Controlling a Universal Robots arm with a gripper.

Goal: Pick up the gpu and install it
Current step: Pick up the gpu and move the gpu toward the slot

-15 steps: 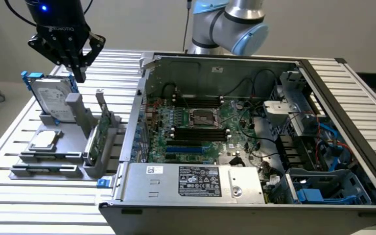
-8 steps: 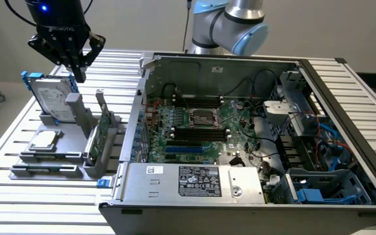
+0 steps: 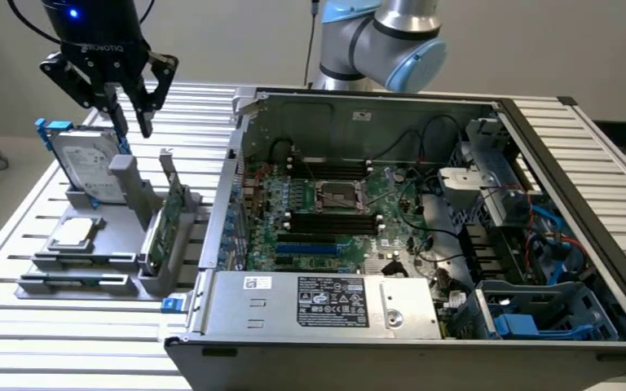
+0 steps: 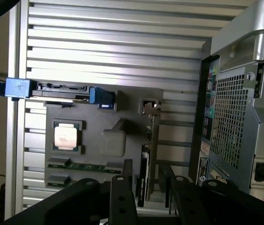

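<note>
A grey holder sits on the slatted worktop; the gpu stands on edge in the holder's slot; a hard drive stands upright at the holder's far end; a CPU chip lies flat in the holder; the gripper hangs above the holder's far end, jaws spread and empty; an open computer case stands just beside the holder, on the exterior view's right.

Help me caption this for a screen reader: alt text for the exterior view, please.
The open end effector hangs above a grey holder carrying a hard drive, a CPU and the upright gpu. Beside it on the slatted table stands an open computer case.
</note>
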